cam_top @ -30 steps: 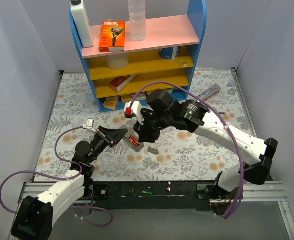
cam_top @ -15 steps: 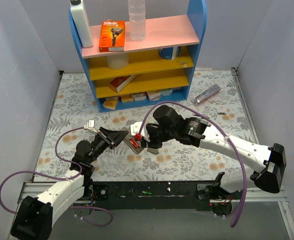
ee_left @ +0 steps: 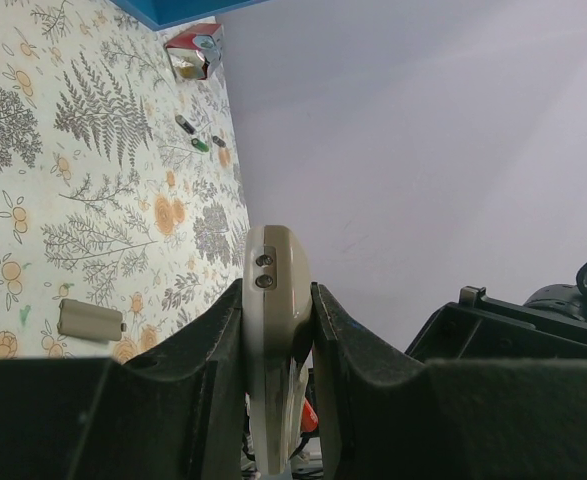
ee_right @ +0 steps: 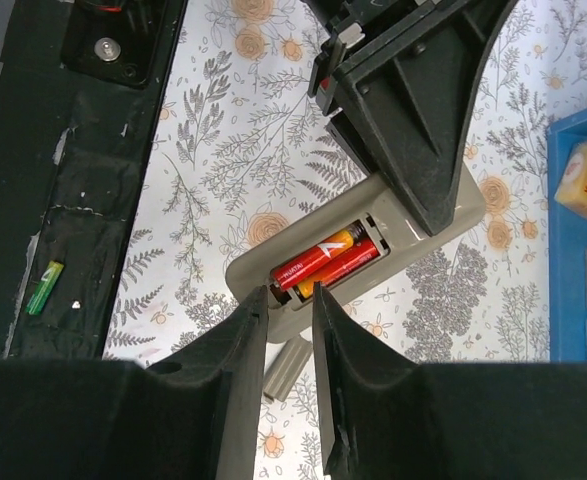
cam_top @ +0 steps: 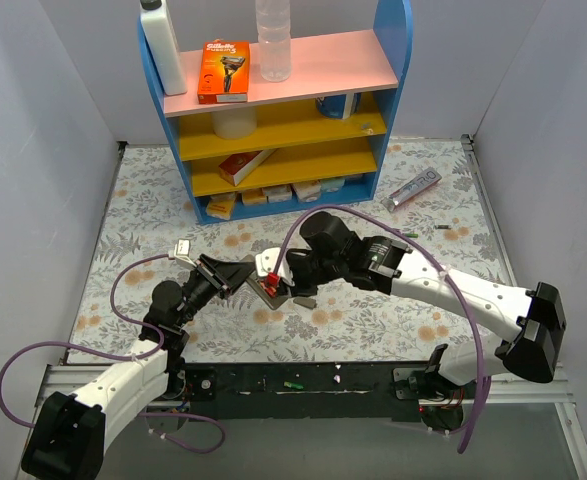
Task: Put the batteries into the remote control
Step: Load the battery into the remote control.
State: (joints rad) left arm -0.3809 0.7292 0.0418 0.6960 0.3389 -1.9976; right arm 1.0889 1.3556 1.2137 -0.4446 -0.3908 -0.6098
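— Where is the remote control found?
— The remote control [ee_right: 398,243] is held grey back up over the floral mat [ee_right: 223,150], near the middle of the table. One end is clamped by the left gripper [ee_left: 278,300], whose fingers are pressed tight against its sides.
— What is seen in its compartment?
— The compartment is uncovered, and two red batteries [ee_right: 323,258] are lodged in it side by side. The right gripper [ee_right: 286,300] is poised at the compartment's other end, its fingers set narrowly apart with nothing seen pinched. Contact with the batteries cannot be told.
— And around it?
— A grey cover piece [ee_right: 286,367] is laid on the mat just beside the remote. Bare mat is seen between the remote and the black rail [ee_right: 63,200] at the near edge, where a green battery [ee_right: 43,285] is lying. The blue shelf unit [cam_top: 398,60] is placed on the far side, well apart.
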